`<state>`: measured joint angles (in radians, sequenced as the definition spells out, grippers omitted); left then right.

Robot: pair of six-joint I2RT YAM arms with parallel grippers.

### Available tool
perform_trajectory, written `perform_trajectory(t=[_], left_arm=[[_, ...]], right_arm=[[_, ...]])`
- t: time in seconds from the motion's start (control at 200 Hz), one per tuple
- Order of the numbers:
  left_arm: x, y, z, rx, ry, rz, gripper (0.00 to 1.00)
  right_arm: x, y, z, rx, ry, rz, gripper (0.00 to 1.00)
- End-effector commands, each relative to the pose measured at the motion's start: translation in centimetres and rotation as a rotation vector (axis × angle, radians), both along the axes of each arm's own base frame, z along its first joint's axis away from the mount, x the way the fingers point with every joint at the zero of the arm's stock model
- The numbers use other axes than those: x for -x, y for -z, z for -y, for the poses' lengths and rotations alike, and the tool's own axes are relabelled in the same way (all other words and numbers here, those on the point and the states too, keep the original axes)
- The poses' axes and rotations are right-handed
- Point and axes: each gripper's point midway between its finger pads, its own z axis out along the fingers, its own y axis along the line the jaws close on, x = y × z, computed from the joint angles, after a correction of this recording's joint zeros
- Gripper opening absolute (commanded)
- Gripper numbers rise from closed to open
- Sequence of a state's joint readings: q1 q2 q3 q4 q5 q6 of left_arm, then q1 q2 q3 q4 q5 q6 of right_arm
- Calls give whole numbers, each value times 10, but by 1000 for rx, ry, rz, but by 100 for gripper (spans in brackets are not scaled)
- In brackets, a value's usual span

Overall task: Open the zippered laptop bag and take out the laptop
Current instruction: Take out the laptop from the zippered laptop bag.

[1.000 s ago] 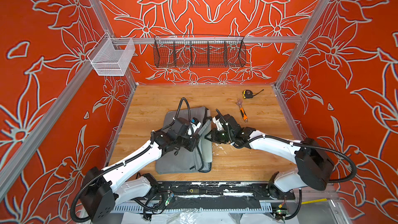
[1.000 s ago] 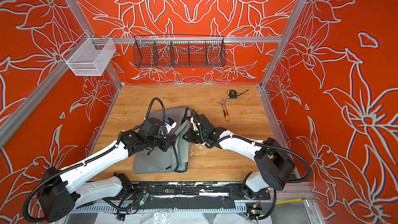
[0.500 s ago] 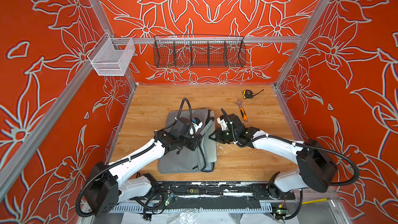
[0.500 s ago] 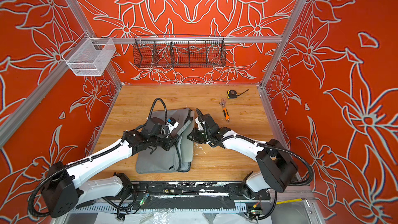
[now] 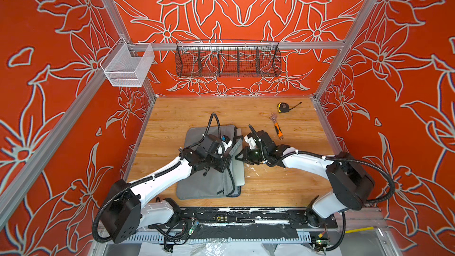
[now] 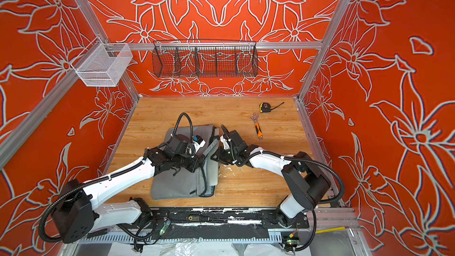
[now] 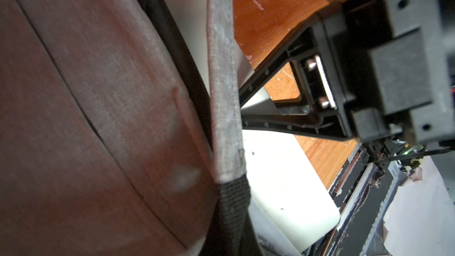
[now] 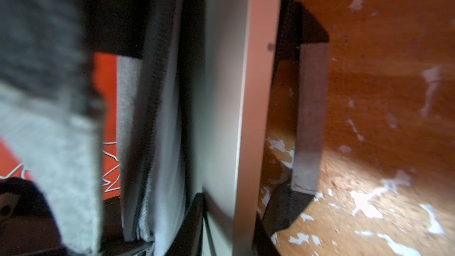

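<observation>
The zippered laptop bag lies flat on the wooden table, grey, with its right side unzipped. The laptop sticks out of that open side as a pale silver strip. My left gripper is shut on the bag's upper strap handle and holds it lifted. My right gripper is at the laptop's edge, with one black finger on each face. The lower strap handle lies on the table.
An orange-handled wrench and a yellow-black tape measure lie at the back right of the table. A black wire basket hangs on the back wall, and a white mesh basket on the left rail.
My right wrist drifted slightly right, then back left toward the bag's open side. The left gripper has kept the strap lifted, and the bag has barely shifted.
</observation>
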<state>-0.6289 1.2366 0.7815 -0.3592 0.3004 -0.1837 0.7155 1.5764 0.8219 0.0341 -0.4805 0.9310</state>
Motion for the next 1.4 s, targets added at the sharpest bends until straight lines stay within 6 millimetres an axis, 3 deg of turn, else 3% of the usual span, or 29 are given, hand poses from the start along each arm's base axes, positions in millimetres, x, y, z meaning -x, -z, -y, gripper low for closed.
perform_trajectory(t=[0.0,0.325,0.886,0.991,1.186,1.391], left_arm=[[-3,6,1,-2,-3,-18,0],[-4,7,-1,-24,7,-17,0],[-5,7,1,-26,16,-15,0],[-4,9,0,-29,15,-16,0],[-4,13,-3,-45,11,-14,0],[-3,17,-9,-80,13,-2,0]], right_arm=[[16,34,2,80,-21,-68,28],[20,43,17,186,-8,-88,31],[35,34,32,257,-21,-99,33],[37,31,34,251,-17,-95,29],[36,19,37,240,-7,-58,1],[32,3,41,205,1,-32,0]])
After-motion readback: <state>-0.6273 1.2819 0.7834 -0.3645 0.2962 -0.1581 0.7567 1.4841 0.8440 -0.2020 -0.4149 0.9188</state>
